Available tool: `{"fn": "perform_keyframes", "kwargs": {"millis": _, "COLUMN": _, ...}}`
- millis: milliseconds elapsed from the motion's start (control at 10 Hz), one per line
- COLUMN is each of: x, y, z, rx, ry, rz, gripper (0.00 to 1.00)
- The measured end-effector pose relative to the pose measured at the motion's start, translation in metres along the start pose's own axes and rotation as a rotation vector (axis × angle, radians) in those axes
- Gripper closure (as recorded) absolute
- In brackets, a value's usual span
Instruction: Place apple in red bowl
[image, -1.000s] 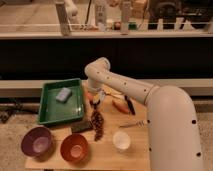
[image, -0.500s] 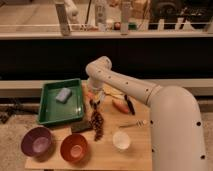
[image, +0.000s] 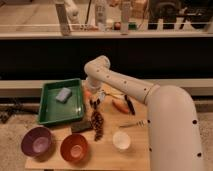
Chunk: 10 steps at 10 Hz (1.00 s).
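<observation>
Hand (image: 94, 103) just beside apple (image: 88, 94), small, round, orange

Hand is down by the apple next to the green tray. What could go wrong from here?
1. The apple sits close to the green tray, right by the hand; a nudge could roll it away.
2. The grape bunch lies between the hand and the red bowl; a low carry might drag it.
3. The purple bowl stands beside the red bowl; an off-target drop could land there.
</observation>
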<state>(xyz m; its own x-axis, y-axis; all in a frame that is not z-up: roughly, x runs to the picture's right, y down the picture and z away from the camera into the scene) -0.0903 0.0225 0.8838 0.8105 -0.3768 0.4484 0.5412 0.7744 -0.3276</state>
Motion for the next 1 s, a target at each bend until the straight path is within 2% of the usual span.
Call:
{"fn": "perform_keyframes", "kwargs": {"millis": 100, "x": 0.003, "y": 0.001, "z": 0.001, "rx": 0.003, "ry": -0.002, "rz": 0.000, "gripper": 0.20}}
{"fn": "perform_keyframes", "kwargs": {"millis": 200, "x": 0.001, "y": 0.002, "z": -0.003, "rx": 0.017, "ry": -0.030, "rz": -0.004, "gripper": 0.23}}
{"fn": "perform_keyframes", "kwargs": {"millis": 500, "x": -0.001, "y": 0.027, "z": -0.039, "rx": 0.093, "ry": -0.228, "rz": -0.026, "gripper": 0.51}}
{"fn": "perform_keyframes", "kwargs": {"millis": 600, "x": -0.002, "y": 0.034, "z": -0.048, "rx": 0.117, "ry": -0.280, "rz": -0.032, "gripper": 0.61}}
{"fn": "perform_keyframes", "kwargs": {"millis": 700, "x": 0.000, "y": 0.038, "z": -0.053, "rx": 0.138, "ry": -0.305, "rz": -0.037, "gripper": 0.71}}
{"fn": "perform_keyframes", "kwargs": {"millis": 800, "x": -0.002, "y": 0.038, "z": -0.053, "rx": 0.140, "ry": -0.308, "rz": -0.040, "gripper": 0.83}}
{"fn": "perform_keyframes", "kwargs": {"millis": 1000, "x": -0.002, "y": 0.038, "z": -0.053, "rx": 0.140, "ry": -0.307, "rz": -0.041, "gripper": 0.99}}
